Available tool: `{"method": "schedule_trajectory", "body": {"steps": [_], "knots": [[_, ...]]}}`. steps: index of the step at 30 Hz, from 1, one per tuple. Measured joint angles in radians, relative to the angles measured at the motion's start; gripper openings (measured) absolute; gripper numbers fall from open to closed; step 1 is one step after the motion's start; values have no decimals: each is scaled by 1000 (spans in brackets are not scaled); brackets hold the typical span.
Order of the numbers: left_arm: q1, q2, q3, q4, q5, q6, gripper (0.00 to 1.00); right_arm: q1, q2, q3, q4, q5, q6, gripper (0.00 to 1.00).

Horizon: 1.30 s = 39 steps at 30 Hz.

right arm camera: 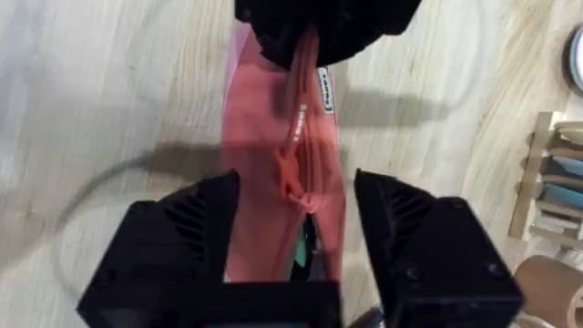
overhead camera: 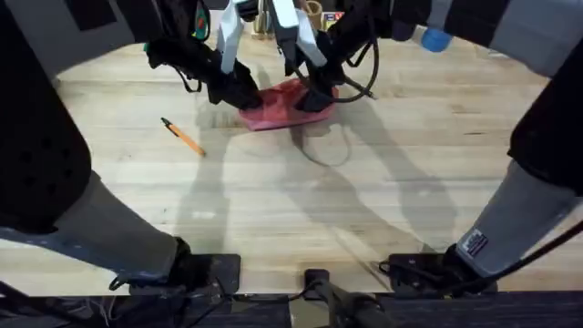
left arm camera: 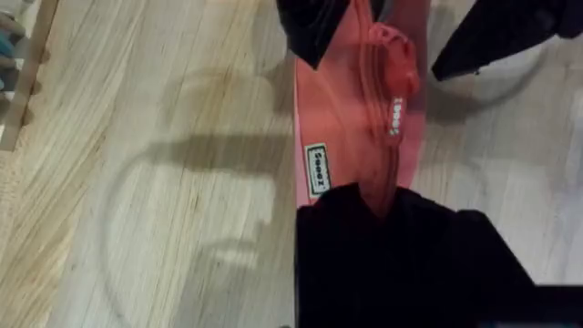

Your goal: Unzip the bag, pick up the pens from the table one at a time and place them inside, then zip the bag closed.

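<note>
Across the far half of the table (overhead camera: 383, 182), near its far edge and about midway between the left and right edges, both arms converge on the bag (overhead camera: 278, 105). Table surface: light wooden planks with pale grain, carrying the shadows of both arms.

Bag: a salmon-pink fabric pouch lying on the table, its long axis running between the two claws. The left wrist view shows a small white label with dark lettering on the fabric (left arm camera: 316, 169) and the zipper line running along the top of the pouch. The right wrist view shows the zipper pull (right arm camera: 290, 173) sitting partway along the zipper, with the stretch nearer the right claw parted and a dark gap with something teal showing inside.

Left claw (overhead camera: 239, 94): positioned at the end of the bag toward the left edge of the table. In the left wrist view its black fingers (left arm camera: 346, 237) are closed on the top seam of the bag at that end, pinching the fabric.

Right claw (right arm camera: 296, 214): positioned over the opposite end of the bag. Its two black fingers stand apart, one on each side of the pouch, with the zipper pull between them; jaws open, no contact with the pull visible.

Orange pen (overhead camera: 183, 137): lies flat on the table, well apart from the bag, toward the left edge and nearer the front edge than the bag. It lies diagonally, black tip pointing toward the far left corner.
</note>
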Motion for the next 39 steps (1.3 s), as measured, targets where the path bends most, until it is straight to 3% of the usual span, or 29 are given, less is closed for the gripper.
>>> {"method": "schedule_trajectory", "body": {"steps": [13,32,37,39], "knots": [[0,0,0,-1,0,0,42,0,0,0,1,-3,0,461],[0,0,0,-2,0,0,42,0,0,0,-5,-3,0,389],[0,0,0,-3,1,0,42,0,0,0,-4,-3,1,268],[0,0,0,-3,1,0,42,0,-2,0,-5,-3,1,156]]}}
